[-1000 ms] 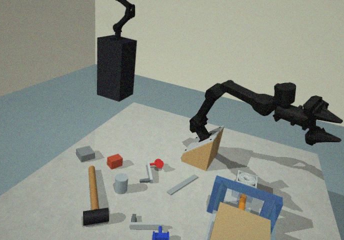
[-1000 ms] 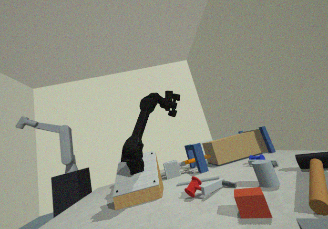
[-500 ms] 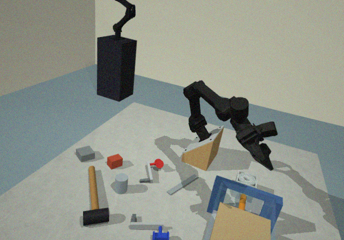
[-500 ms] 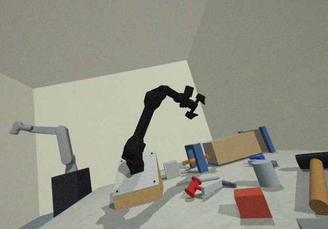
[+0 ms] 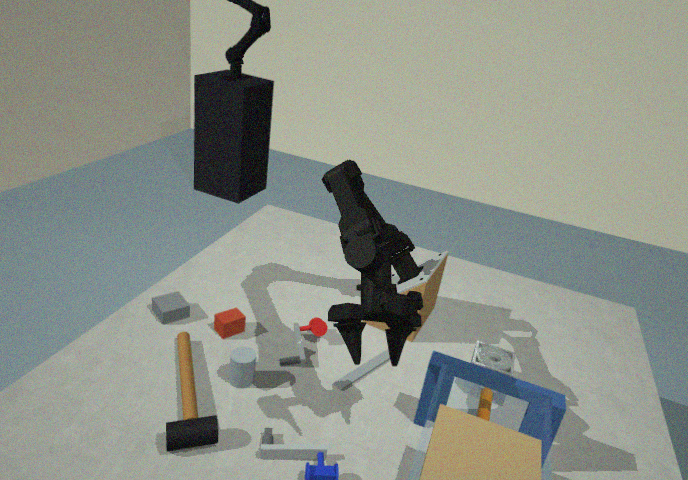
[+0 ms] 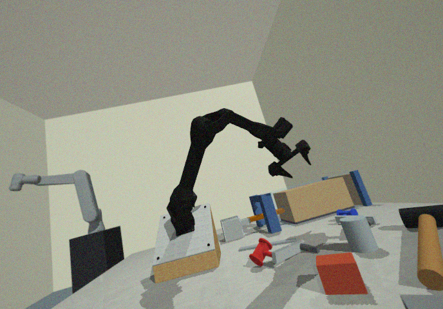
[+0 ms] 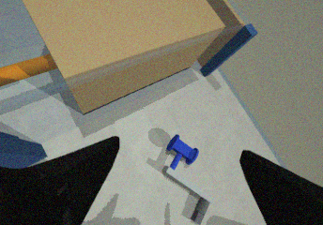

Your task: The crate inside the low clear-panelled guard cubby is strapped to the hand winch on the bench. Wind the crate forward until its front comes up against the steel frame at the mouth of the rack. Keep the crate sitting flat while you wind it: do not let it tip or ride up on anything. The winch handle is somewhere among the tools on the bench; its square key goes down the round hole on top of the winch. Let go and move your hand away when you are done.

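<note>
Black fingers (image 5: 396, 338) (image 6: 282, 172): spread wide, nothing between them, raised above the worktop (image 5: 90, 430) (image 6: 225, 291) (image 7: 131, 187).

Blue-knobbed crank (image 5: 321, 470) (image 6: 346, 212) (image 7: 183, 149): on the worktop below the fingers, seen through their gap in the wrist view; untouched.

Red-knobbed crank (image 5: 317, 326) (image 6: 261, 252): lying near a plain grey bar (image 5: 362, 370) (image 6: 266, 244). Which crank fits the winch, cannot tell.

Tan crate (image 5: 486, 447) (image 6: 317, 200) (image 7: 122, 37): beyond the blue frame (image 5: 498, 377) (image 6: 270, 214) (image 7: 9, 147), seen from the winch (image 5: 493, 357) (image 6: 231, 228); front apart from the frame.

Orange strap (image 5: 485, 403) (image 6: 255, 217) (image 7: 19, 72): one, running from the crate's front through the frame's opening towards the winch.

Sundries, clear of the crate: mallet (image 5: 186, 373) (image 6: 429, 251), grey cylinder (image 5: 242, 367) (image 6: 358, 234), red block (image 5: 229, 323) (image 6: 340, 273), grey block (image 5: 170, 307) (image 6: 437, 302).
</note>
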Robot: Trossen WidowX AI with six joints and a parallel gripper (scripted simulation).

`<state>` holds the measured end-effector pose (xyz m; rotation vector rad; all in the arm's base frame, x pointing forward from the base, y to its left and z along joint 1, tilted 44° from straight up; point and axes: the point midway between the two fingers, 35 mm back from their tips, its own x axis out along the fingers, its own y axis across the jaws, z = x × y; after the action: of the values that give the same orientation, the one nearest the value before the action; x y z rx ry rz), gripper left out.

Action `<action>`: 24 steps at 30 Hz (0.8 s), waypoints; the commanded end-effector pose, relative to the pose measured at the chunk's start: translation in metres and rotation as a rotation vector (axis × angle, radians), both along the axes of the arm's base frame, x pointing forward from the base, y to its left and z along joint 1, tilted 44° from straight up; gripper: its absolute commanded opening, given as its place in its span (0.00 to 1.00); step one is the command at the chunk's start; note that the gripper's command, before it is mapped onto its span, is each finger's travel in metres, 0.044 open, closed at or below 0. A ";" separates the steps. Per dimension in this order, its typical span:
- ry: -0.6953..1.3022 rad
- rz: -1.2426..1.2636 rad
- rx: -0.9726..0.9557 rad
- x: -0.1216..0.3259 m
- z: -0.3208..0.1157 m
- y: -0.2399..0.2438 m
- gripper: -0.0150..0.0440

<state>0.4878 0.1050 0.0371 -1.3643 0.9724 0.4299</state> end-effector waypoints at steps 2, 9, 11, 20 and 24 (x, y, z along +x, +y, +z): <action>0.058 -0.216 -0.064 -0.033 0.014 -0.084 1.00; 0.142 -0.501 -0.154 -0.101 0.033 -0.184 1.00; 0.168 -0.580 -0.180 -0.125 0.038 -0.207 1.00; 0.240 -0.784 -0.251 -0.195 0.053 -0.259 1.00; 0.240 -0.784 -0.251 -0.195 0.051 -0.261 1.00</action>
<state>0.2976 -0.1529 0.0888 -1.0518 1.6923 -0.1246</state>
